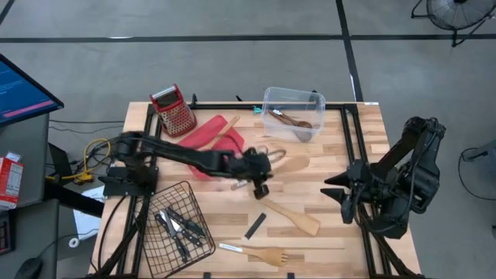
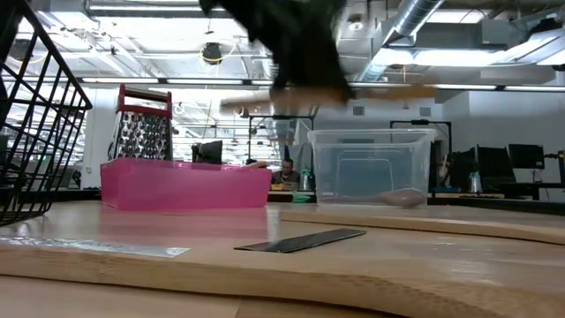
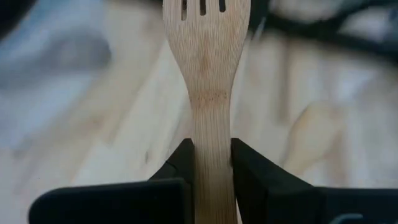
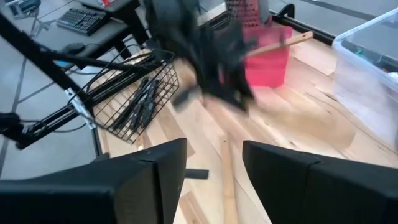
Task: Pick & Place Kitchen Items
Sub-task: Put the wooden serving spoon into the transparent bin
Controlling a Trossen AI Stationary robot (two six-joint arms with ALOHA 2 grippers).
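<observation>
My left gripper [image 1: 260, 182] hovers over the table's middle, shut on a light wooden slotted turner [image 3: 206, 56], which shows blurred in the high view [image 1: 288, 164] and in the low view [image 2: 353, 92]. My right gripper [image 4: 214, 180] waits open at the table's right side [image 1: 341, 194], nothing between its fingers. A wooden spatula [image 1: 295, 218] and a wooden fork-ended turner [image 1: 268, 255] lie flat on the table near the front. Several black-handled knives [image 1: 180, 226] lie in a wire basket [image 1: 155, 246]. A wooden spoon [image 1: 294, 122] lies in a clear bin [image 1: 313, 101]. My left gripper pinches the slotted turner's handle [image 3: 211, 134] between its two fingers, one on each narrow edge. The fingers come slanting down from the table's left and lie along the handle, so the slotted head [image 3: 206, 15] sticks out ahead. The turner is lifted clear of the table, roughly level.
A red-topped box grater [image 1: 175, 109] stands at the back left beside a red tray [image 1: 203, 138] with a wooden utensil [image 1: 225, 127] leaning in it. A dark flat strip [image 1: 254, 226] lies on the table near the front, and a pale label is on the fork-ended turner's handle.
</observation>
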